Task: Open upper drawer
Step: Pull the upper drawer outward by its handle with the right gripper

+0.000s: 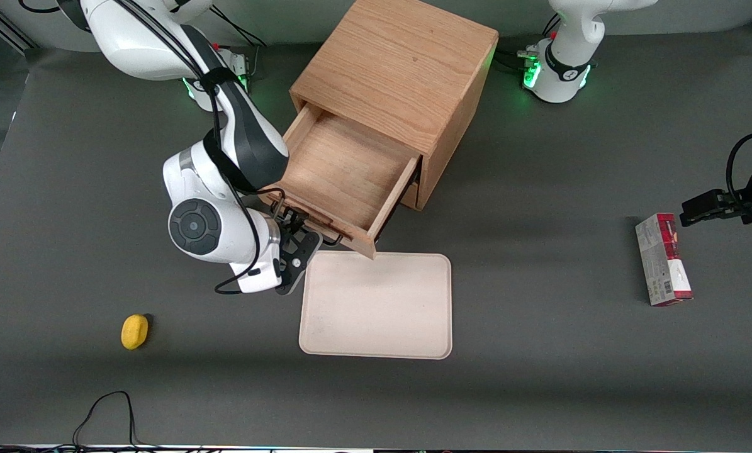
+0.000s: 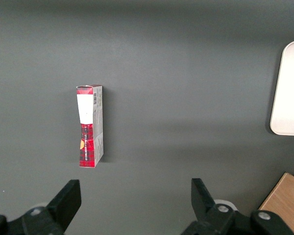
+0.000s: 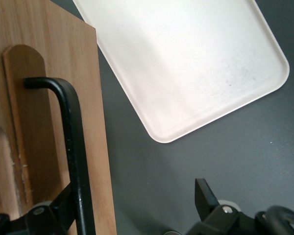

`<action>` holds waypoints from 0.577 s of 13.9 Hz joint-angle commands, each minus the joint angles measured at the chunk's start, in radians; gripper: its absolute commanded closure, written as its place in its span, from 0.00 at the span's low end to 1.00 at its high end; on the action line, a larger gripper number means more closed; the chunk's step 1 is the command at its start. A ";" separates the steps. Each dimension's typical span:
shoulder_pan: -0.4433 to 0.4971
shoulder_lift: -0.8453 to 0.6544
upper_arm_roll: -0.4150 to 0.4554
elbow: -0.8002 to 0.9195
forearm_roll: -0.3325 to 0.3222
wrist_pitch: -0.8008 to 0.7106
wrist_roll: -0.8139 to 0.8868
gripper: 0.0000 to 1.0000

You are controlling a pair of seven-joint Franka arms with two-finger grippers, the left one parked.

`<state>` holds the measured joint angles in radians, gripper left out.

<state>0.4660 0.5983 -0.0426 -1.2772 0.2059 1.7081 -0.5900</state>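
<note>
Count: one yellow object, one working arm with one gripper, one cabinet, one tray, one box, all on one dark table point(image 1: 539, 377).

1. The yellow object point(image 1: 134, 331) is small and rounded. It lies alone toward the working arm's end of the table, nearer to the front camera than the gripper and well apart from the tray.
2. The right arm descends beside the cabinet, with its wrist bent so that the hand faces the drawer front. The gripper point(image 1: 294, 221) point(image 3: 134, 196) sits at the handle, in front of the drawer. Its fingers are spread. The black bar handle point(image 3: 73, 142) runs between them, just beside one finger point(image 3: 63, 203) and well apart from the second. Neither finger visibly clamps the bar.
3. The cabinet point(image 1: 401, 63) is light oak and stands at mid-table. The upper drawer point(image 1: 344, 170) stands extended well out of the cabinet, and its inside is visible.
4. The tray point(image 1: 376, 305) point(image 3: 186, 63) is pale and rectangular with rounded corners. It lies flat, nearer to the front camera than the cabinet. One corner of the drawer front reaches over its rim.
5. The box point(image 1: 662, 258) point(image 2: 89, 127) is red and grey. It lies toward the parked arm's end of the table, well apart from the tray.
</note>
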 commanded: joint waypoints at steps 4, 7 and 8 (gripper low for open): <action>-0.026 0.051 0.004 0.079 -0.011 -0.002 -0.027 0.00; -0.038 0.058 0.004 0.088 -0.011 -0.001 -0.025 0.00; -0.040 0.060 0.004 0.087 -0.011 0.007 -0.024 0.00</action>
<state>0.4425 0.6296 -0.0426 -1.2332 0.2059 1.7089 -0.5938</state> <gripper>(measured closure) 0.000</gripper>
